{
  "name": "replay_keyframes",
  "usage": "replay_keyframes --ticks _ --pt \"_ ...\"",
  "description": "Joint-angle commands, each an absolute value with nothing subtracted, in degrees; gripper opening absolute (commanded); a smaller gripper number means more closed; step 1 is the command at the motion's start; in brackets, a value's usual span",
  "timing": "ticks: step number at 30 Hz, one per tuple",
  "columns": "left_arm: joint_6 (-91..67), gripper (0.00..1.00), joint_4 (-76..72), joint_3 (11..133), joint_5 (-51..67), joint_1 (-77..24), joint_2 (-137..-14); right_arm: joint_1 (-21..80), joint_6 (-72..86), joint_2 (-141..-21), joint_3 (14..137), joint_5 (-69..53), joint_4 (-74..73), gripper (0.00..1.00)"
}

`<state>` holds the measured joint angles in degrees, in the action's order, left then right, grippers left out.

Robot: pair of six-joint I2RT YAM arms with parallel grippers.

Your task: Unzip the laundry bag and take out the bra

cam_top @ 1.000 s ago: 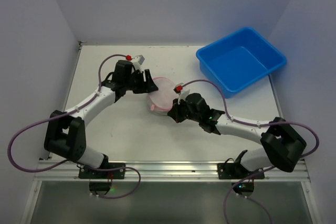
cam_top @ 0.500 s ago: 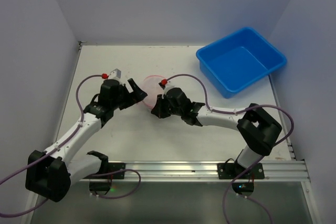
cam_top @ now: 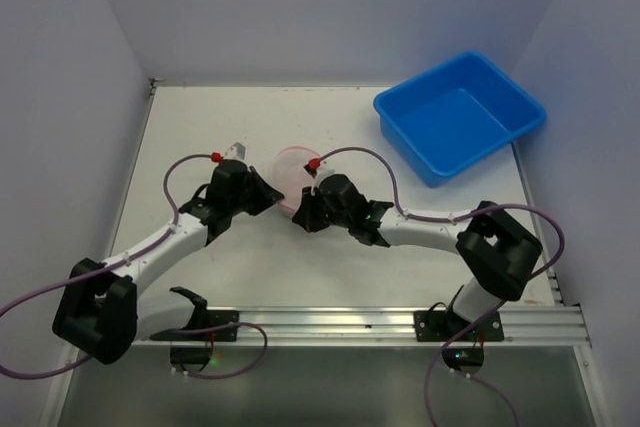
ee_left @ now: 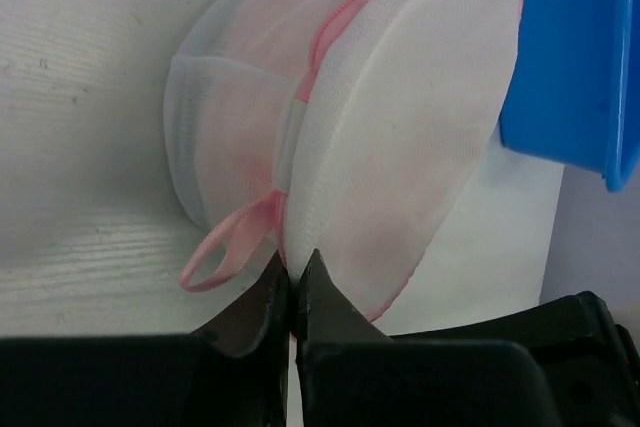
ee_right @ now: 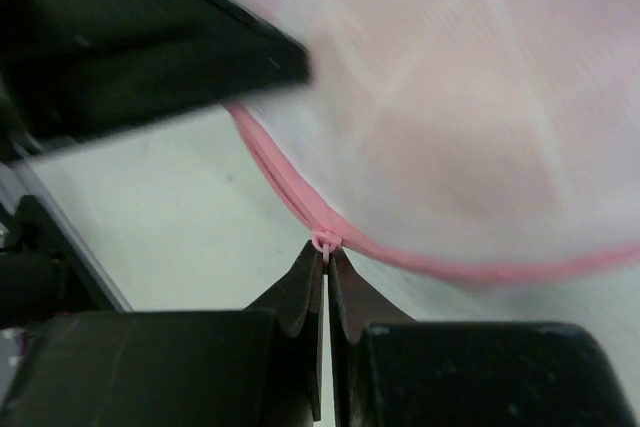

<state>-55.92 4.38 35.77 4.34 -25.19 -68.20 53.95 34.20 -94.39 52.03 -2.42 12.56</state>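
1. My left gripper (ee_left: 292, 272) has its fingers pressed together on the bottom edge of the bag (ee_left: 400, 127), right beside the pink loop (ee_left: 220, 252).
2. My right gripper (ee_right: 326, 252) is pinched tight on the small pink pull (ee_right: 325, 240), which sits on the zipper (ee_right: 285, 182).
3. Compared with half a second ago, the left gripper has slid a little to the right, closer in on the bag. That arm's elbow has swung away from the near left corner. The right gripper and the bag have hardly moved.
4. A second ago the bag lay further right and showed a wider face from above. Now it stands on edge between the two grippers, near the middle of the table (cam_top: 200, 117).
5. A pink tint shows through the white mesh, but I cannot make out what is inside. I also cannot tell how far the zipper is open.
6. The tub (cam_top: 500, 142) sits at the far right corner, well apart from the bag in the top view.
7. The left forearm reaches up and to the right from the low elbow. The right forearm runs low and leftward from its elbow on the right. The two grippers face each other across the bag's near edge.
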Motion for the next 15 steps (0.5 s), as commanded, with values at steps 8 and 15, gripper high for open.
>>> replay_keyframes --ticks 8,15 --pt "-43.5 0.00 8.8 38.1 4.1 -22.4 -65.4 37.7 28.8 -80.2 37.8 0.3 6.5 0.00" --pt "-30.2 0.00 14.5 48.7 11.2 -21.1 -73.8 37.4 26.4 -80.1 42.4 -4.0 3.5 0.00"
